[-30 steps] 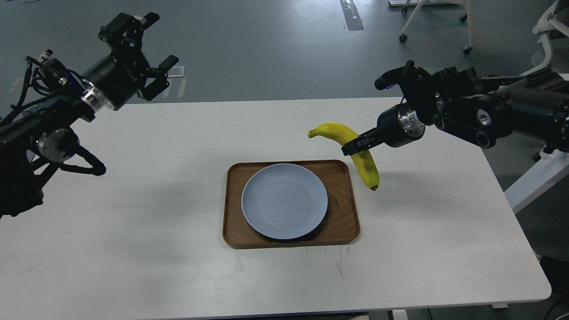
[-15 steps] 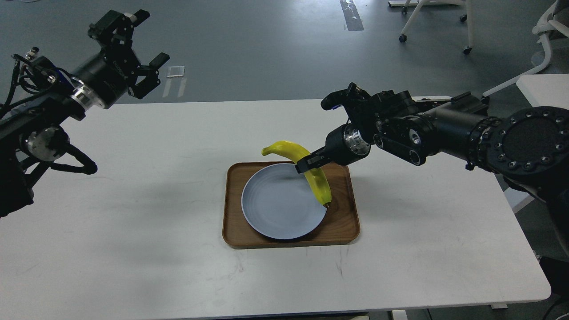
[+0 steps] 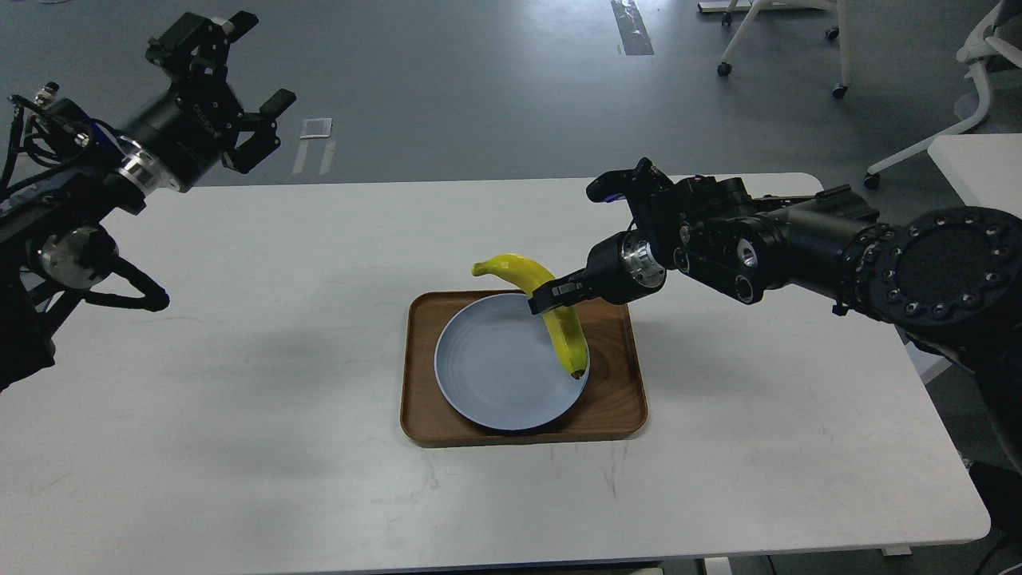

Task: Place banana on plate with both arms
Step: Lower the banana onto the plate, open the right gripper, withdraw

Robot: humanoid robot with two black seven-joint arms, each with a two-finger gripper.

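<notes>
The yellow banana (image 3: 559, 319) hangs in my right gripper (image 3: 548, 294), which is shut on its middle. Its stem end points up and left; its dark end reaches down to the right rim of the pale blue-grey plate (image 3: 495, 367). I cannot tell whether that end touches the plate. The plate sits on the brown wooden tray (image 3: 615, 399) in the middle of the table. My left gripper (image 3: 231, 80) is open and empty, raised high at the far left, well away from the plate.
The white table (image 3: 239, 399) holds only the tray and plate. Beyond its far edge is grey floor with wheeled chair bases (image 3: 778, 48) at the upper right. A second white surface (image 3: 978, 164) stands at the right edge.
My right arm carried the banana left from beside the tray to over the plate's right side, then lowered it slightly. My left arm barely moved.
</notes>
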